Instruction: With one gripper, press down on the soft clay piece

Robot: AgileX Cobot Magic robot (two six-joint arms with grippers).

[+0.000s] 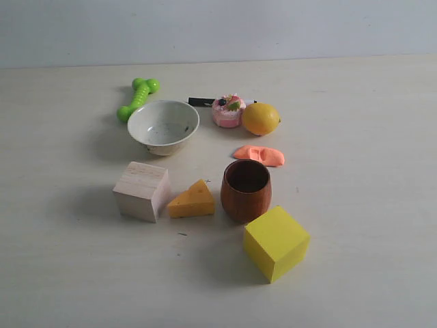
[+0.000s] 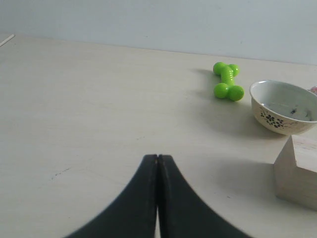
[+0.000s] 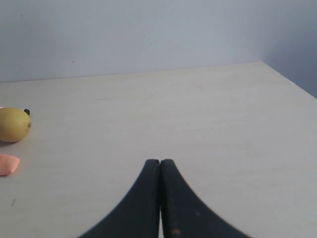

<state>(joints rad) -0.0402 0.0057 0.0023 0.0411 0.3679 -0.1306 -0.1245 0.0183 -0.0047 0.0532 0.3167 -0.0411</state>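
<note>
Clay piece [image 1: 259,155] seen lying flat between lemon [image 1: 261,118] and wooden cup [image 1: 246,190], untouched. Left gripper [image 2: 157,158], right gripper [image 3: 159,163] pinched together, empty. Lemon or cup likely knocked if descent misaligned.

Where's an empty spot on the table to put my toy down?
In the wide view, the table is bare left of the wooden block and bowl, and right of the lemon and yellow cube. The middle is crowded: the clay piece sits close between lemon and cup.
</note>
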